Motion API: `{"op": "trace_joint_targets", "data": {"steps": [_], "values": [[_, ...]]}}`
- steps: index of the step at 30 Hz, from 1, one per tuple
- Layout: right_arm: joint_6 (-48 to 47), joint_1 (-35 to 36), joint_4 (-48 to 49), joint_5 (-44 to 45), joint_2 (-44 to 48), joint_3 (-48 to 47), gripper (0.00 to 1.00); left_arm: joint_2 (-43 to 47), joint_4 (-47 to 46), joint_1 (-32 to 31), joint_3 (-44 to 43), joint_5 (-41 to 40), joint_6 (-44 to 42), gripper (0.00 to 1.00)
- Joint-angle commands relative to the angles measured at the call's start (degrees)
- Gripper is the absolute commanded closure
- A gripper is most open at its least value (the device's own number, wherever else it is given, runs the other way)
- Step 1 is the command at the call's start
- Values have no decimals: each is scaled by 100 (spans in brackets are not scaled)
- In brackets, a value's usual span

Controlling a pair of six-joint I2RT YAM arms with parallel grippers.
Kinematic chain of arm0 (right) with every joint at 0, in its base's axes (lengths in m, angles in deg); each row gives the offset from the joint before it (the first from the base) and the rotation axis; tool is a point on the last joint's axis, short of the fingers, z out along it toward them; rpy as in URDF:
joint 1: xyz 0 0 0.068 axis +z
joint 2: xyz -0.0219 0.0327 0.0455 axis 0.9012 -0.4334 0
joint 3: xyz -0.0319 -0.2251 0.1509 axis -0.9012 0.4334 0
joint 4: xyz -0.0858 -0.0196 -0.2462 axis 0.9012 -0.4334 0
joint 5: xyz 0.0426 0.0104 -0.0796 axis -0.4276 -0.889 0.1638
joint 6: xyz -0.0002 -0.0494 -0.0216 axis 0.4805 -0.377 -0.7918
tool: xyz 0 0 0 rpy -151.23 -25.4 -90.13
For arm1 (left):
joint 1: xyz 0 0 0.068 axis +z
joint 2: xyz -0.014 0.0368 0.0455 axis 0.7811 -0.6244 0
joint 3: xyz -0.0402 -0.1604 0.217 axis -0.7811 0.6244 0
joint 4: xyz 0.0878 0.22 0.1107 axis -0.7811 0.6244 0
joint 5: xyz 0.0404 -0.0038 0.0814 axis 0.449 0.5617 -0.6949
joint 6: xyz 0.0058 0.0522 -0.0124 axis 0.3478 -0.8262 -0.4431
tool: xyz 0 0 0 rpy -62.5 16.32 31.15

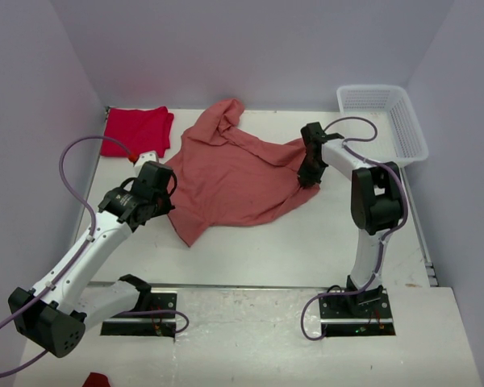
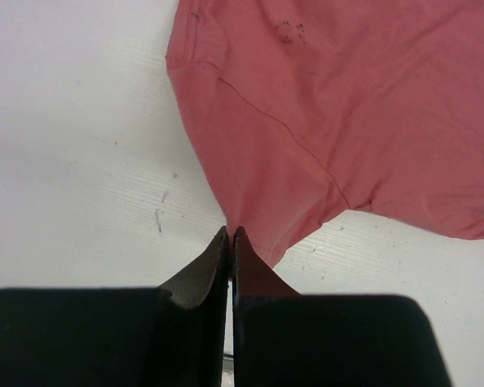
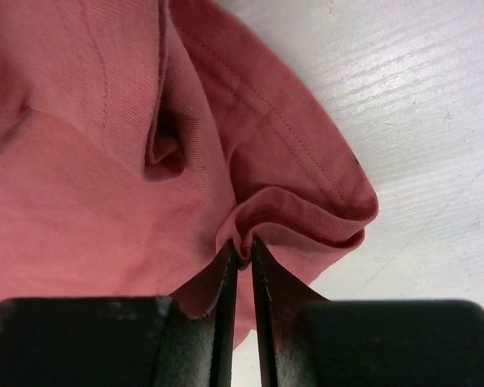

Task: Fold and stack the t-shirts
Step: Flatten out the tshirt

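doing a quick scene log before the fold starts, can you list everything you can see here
salmon-pink t-shirt: one, dusty salmon pink, crumpled and spread over the middle of the table
red t-shirt: one, bright red, lying flat at the far left corner, apart from the pink one
mesh basket: one, white plastic, far right corner, nothing visible inside
table: one, white, under everything
small red thing: one, red, at the near edge by the left arm's base, cut off, cannot tell what
left gripper: one, black, shut and empty above the salmon-pink t-shirt's left edge
right gripper: one, black, shut on a folded hem at the shirt's right edge
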Motion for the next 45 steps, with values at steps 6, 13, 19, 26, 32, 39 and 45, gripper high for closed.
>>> {"op": "trace_joint_targets", "data": {"steps": [6, 13, 19, 26, 32, 39, 45], "values": [[2, 26, -37, 266, 289, -106, 100, 33, -164, 60, -115, 145, -163, 100], [-165, 184, -204, 608, 1211, 246, 100, 103, -147, 60, -124, 128, -154, 100], [-525, 167, -555, 1346, 2230, 282, 100, 174, 55, 60, -692, -188, -373, 100], [-1158, 114, -829, 1584, 3267, -614, 100, 183, 310, 60, -2030, -382, -847, 100], [-2028, 132, -1012, 1260, 3611, -1649, 100, 349, -162, 60, -3172, -146, -1673, 100], [-2521, 140, -1293, 908, 4147, -3039, 100, 157, -375, 60, -5225, 12, -2526, 100], [-2644, 202, -2015, 214, 4630, -4578, 100, -64, -638, -10, -7013, 1014, -2685, 100]]}}
